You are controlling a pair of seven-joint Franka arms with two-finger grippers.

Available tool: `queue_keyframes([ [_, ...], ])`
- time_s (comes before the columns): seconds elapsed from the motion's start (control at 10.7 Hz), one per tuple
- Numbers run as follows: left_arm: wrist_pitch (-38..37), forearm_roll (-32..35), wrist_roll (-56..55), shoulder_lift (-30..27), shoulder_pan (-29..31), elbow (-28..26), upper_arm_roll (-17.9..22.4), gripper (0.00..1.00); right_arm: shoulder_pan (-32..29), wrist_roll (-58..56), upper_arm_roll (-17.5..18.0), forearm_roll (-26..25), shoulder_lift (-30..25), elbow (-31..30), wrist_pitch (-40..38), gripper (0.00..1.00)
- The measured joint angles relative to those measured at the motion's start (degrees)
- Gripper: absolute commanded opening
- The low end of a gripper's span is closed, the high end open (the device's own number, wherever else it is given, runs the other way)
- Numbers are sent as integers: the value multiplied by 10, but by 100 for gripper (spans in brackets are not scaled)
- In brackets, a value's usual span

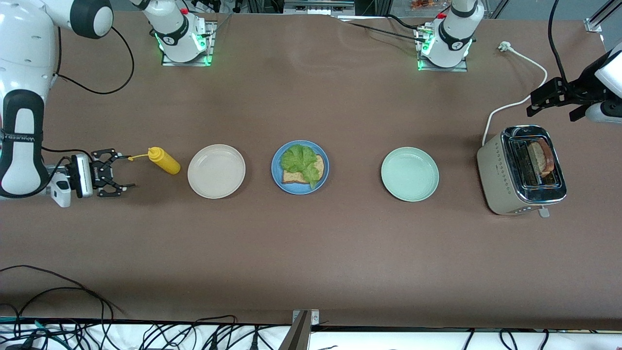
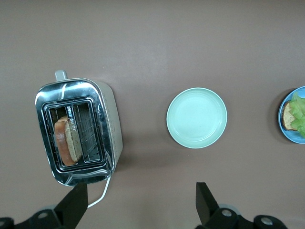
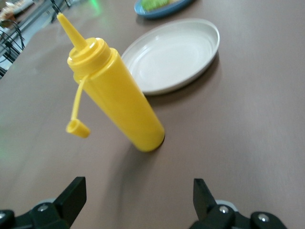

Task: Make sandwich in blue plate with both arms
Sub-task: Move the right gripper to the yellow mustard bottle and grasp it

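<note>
Front view shows my right tool (image 1: 124, 172) low over the surface (image 1: 311, 243) at the right arm's end, fingers spread wide and holding nothing, just beside the yellow squeeze bottle (image 1: 164, 161) with its cap hanging off. Next along the row sits the beige-white plate (image 1: 216, 171), then the blue plate (image 1: 300, 167) in the middle. On the blue plate lies one toast slice (image 1: 294, 177) with a ruffled lettuce leaf (image 1: 302, 160) on top, uncovered. The pale green plate (image 1: 409, 174) lies between the blue plate and the toaster (image 1: 520, 170) at the left arm's end. A second toast slice (image 1: 542, 158) stands in one toaster slot. My left tool (image 1: 532, 107) hangs in the air near the toaster, toward the robots' bases from it, its fingers (image 2: 206, 200) wide apart and empty.
</note>
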Motion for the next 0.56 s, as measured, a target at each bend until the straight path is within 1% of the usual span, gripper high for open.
queue_keyframes([
  [0.09, 0, 0, 0, 0, 0, 0, 0, 100, -2, -39, 0, 37, 19, 0, -27, 100],
  [0.28, 0, 0, 0, 0, 0, 0, 0, 100, -3, -80, 1, 76, 54, -1, -77, 100],
  [0.56, 0, 0, 0, 0, 0, 0, 0, 100, -2, -95, 23, 101, 72, -1, -112, 100],
])
